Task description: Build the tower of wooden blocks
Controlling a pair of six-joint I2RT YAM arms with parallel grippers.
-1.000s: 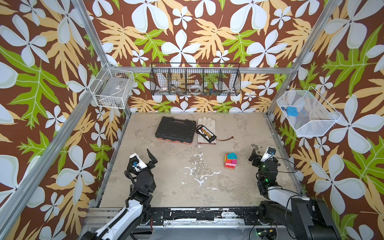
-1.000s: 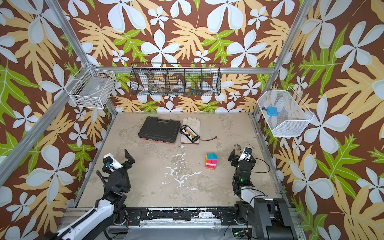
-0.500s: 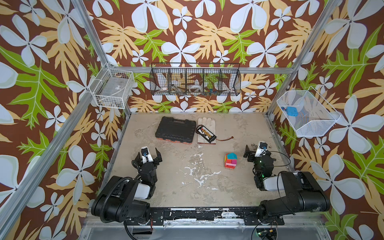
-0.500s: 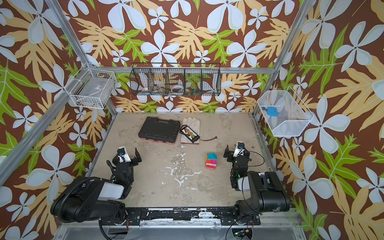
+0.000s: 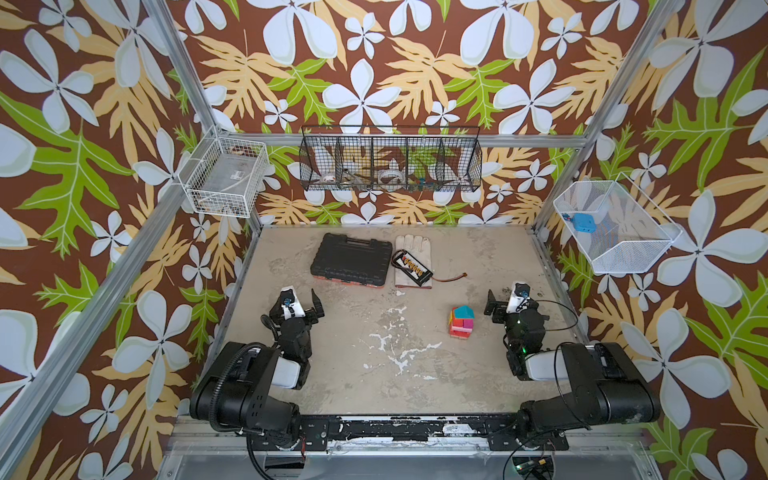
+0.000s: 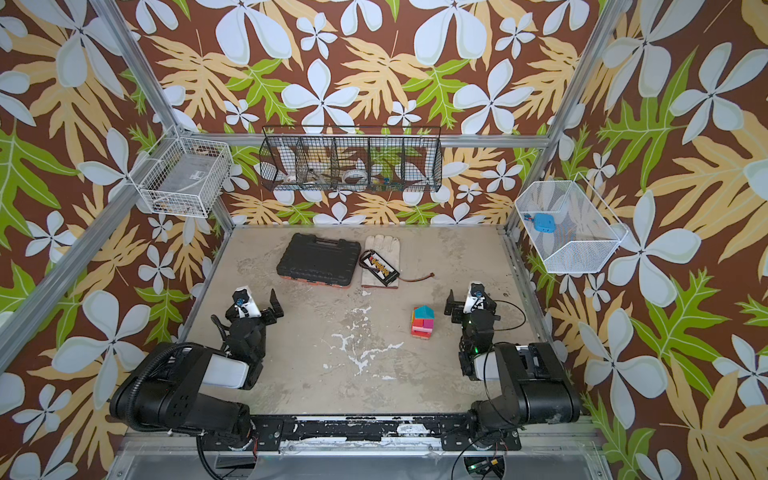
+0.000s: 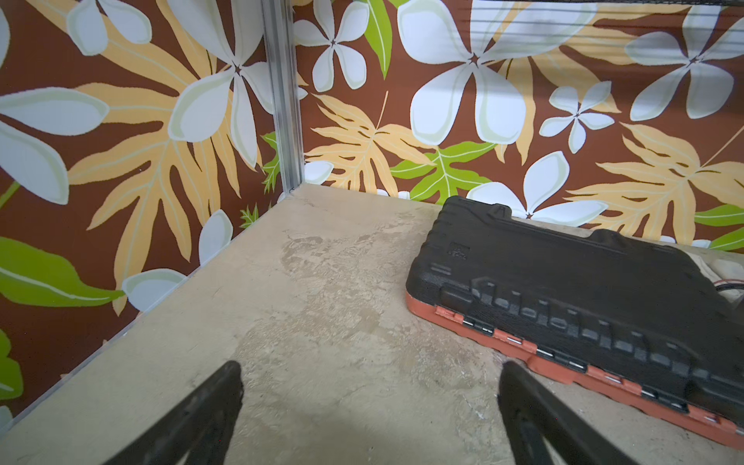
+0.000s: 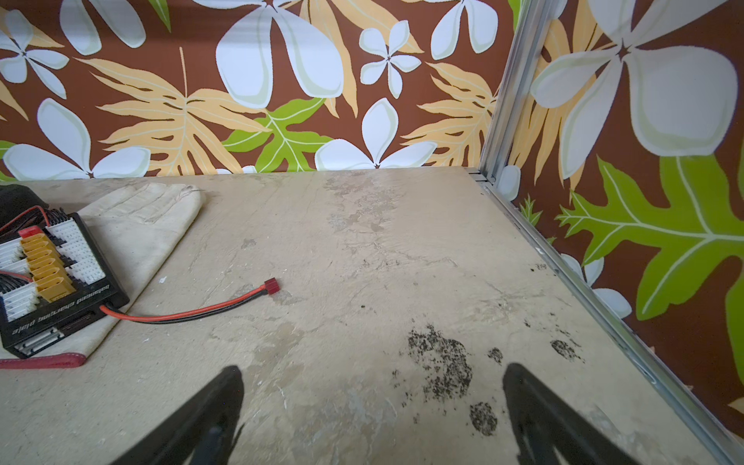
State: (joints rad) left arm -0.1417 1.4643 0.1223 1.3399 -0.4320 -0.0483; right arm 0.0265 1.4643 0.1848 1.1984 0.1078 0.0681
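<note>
The tower (image 5: 461, 322) stands right of centre on the table (image 5: 353, 386), near the right gripper (image 8: 372, 374) — jaws spread wide, empty. The left gripper (image 7: 370, 372), by the left edge, gapes empty too. Toward the back edge, a black board (image 8: 60, 298) reads "balanced charging plate".

Tower (image 5: 461, 322) on bench (image 5: 374, 374), right of centre; case (image 5: 353, 259) at back; glove (image 5: 411, 245) just right of case, charger board (image 5: 412, 265) on glove.
</note>
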